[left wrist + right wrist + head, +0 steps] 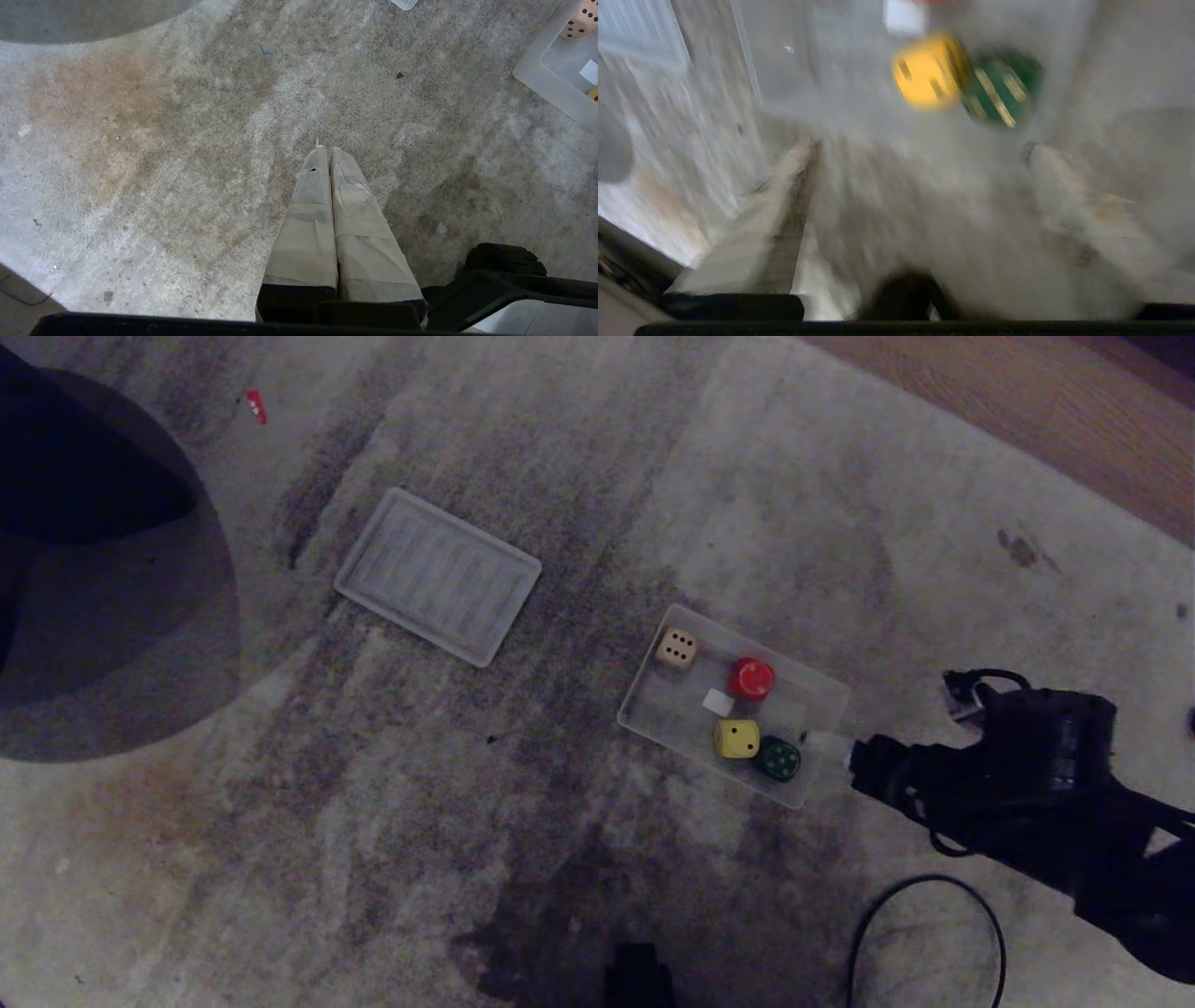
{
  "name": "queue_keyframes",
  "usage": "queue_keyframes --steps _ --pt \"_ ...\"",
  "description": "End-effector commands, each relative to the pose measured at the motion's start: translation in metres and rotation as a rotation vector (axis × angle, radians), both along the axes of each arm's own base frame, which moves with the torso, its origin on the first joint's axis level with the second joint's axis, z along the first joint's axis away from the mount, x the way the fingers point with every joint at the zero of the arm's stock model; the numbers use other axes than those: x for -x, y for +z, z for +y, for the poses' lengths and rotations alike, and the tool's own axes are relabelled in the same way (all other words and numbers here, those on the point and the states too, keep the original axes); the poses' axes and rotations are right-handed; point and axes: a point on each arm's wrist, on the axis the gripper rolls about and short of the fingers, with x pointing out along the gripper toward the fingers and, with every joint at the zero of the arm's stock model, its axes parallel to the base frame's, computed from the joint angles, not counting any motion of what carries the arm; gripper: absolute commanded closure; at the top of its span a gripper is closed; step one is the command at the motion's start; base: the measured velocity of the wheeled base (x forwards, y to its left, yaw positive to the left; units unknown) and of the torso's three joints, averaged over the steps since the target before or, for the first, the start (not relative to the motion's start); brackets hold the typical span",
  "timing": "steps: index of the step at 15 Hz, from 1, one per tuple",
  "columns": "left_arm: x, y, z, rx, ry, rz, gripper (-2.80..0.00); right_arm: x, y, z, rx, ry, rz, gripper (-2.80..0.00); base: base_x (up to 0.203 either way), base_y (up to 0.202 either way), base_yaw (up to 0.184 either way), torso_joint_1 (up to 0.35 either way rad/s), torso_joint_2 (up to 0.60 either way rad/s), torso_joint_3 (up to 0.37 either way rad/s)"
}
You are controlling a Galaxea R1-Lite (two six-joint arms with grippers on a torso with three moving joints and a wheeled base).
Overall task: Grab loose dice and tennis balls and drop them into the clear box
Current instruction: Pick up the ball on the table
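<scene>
right gripper [920, 154] wide open, empty, beside clear box [644, 695]

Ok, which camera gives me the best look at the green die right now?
Head view: the green die sits sharp in the clear box, touching the yellow die. The right wrist view shows it closer but smeared. The left wrist view misses it.

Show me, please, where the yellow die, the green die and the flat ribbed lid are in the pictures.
yellow die [736, 738]: head view, on its top face, inside the clear box.
green die [779, 759]: head view, on its dotted top face, beside the yellow one.
flat ribbed lid [437, 576]: head view, on its ribbed middle.
</scene>
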Motion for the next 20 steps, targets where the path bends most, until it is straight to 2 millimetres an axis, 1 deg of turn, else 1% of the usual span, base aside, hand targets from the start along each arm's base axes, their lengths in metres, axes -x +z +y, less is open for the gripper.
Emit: queue_keyframes --steps 1,4,6,7,9,11,12,14,17,19,20 --pt "0.0 0.0 0.0 0.001 0.001 0.002 0.0 0.058 0.032 -0.019 -0.005 0.0 -0.08 0.0 0.0 0.0 0.0 0.0 0.0 0.0" --pt "0.0 0.0 0.0 0.001 0.001 0.002 0.0 0.119 0.042 -0.038 0.065 0.01 -0.082 0.0 0.0 0.0 0.0 0.0 0.0 0.0" --pt "0.0 0.0 0.0 0.001 0.001 0.002 0.0 0.161 0.039 -0.052 0.138 0.012 -0.072 0.0 0.0 0.0 0.0 0.0 0.0 0.0" --pt "0.0 0.0 0.0 0.001 0.001 0.002 0.0 0.184 0.034 -0.06 0.185 0.002 -0.069 0.0 0.0 0.0 0.0 0.0 0.0 0.0" --pt "0.0 0.0 0.0 0.001 0.001 0.002 0.0 0.221 0.019 -0.072 0.271 -0.045 -0.036 0.0 0.0 0.0 0.0 0.0 0.0 0.0" --pt "0.0 0.0 0.0 0.001 0.001 0.002 0.0 0.249 0.0 -0.077 0.348 -0.1 0.007 0.0 0.0 0.0 0.0 0.0 0.0 0.0" --pt "0.0 0.0 0.0 0.001 0.001 0.002 0.0 0.26 -0.007 -0.078 0.375 -0.12 -0.002 0.0 0.0 0.0 0.0 0.0 0.0 0.0" --pt "0.0 0.0 0.0 0.001 0.001 0.002 0.0 0.276 -0.014 -0.078 0.399 -0.147 -0.078 0.0 0.0 0.0 0.0 0.0 0.0 0.0" --pt "0.0 0.0 0.0 0.001 0.001 0.001 0.0 0.294 -0.032 -0.079 0.461 -0.198 -0.178 0.0 0.0 0.0 0.0 0.0 0.0 0.0" --pt "0.0 0.0 0.0 0.001 0.001 0.002 0.0 0.294 -0.038 -0.079 0.492 -0.229 -0.179 0.0 0.0 0.0 0.0 0.0 0.0 0.0" --pt "0.0 0.0 0.0 0.001 0.001 0.001 0.0 0.29 -0.037 -0.08 0.484 -0.251 -0.23 0.0 0.0 0.0 0.0 0.0 0.0 0.0"
